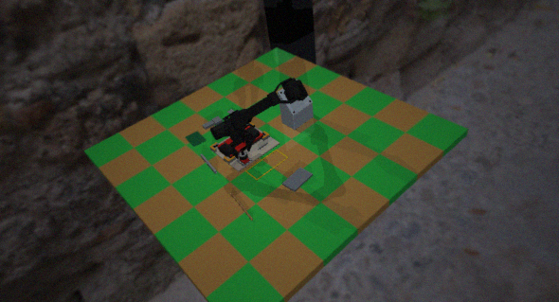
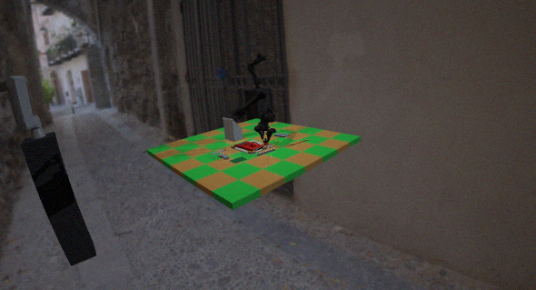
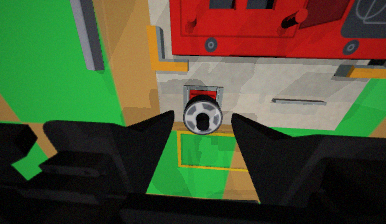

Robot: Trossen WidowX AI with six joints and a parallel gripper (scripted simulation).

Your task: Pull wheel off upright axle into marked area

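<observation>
Open and fairly wide, the hand [image 1: 242, 149] [image 2: 266, 139] [image 3: 202, 115] has nothing gripped between its fingers. From my wrist view, the two dark fingertips stand on either side of the wheel [image 1: 243, 154] [image 3: 189, 117], with a visible gap at each side. I see the wheel on its axle [image 3: 202, 121] — its pale spoked face is toward my camera, and the dark axle end shows in the middle.

A small red mount [image 3: 203, 94] shows just behind the wheel, at the edge of the pale board [image 1: 268, 152] [image 3: 244, 110]. On that same board sits a red panel [image 2: 249, 145] [image 3: 264, 47], with yellow corner pieces [image 3: 169, 65] beside it. I have the yellow outline of the marked area [image 1: 256, 179] [image 3: 179, 150] on the table [image 1: 248, 281] [image 2: 233, 197] [image 3: 44, 90] just beyond the board's edge — the wheel isn't resting in it. In my top view, a flat grey slab [image 1: 297, 180] lies near the outline, while a dark green patch [image 1: 195, 139] and a slim grey bar [image 1: 208, 163] lie on the board's other side. My arm [image 1: 261, 107] reaches over the red panel.
</observation>
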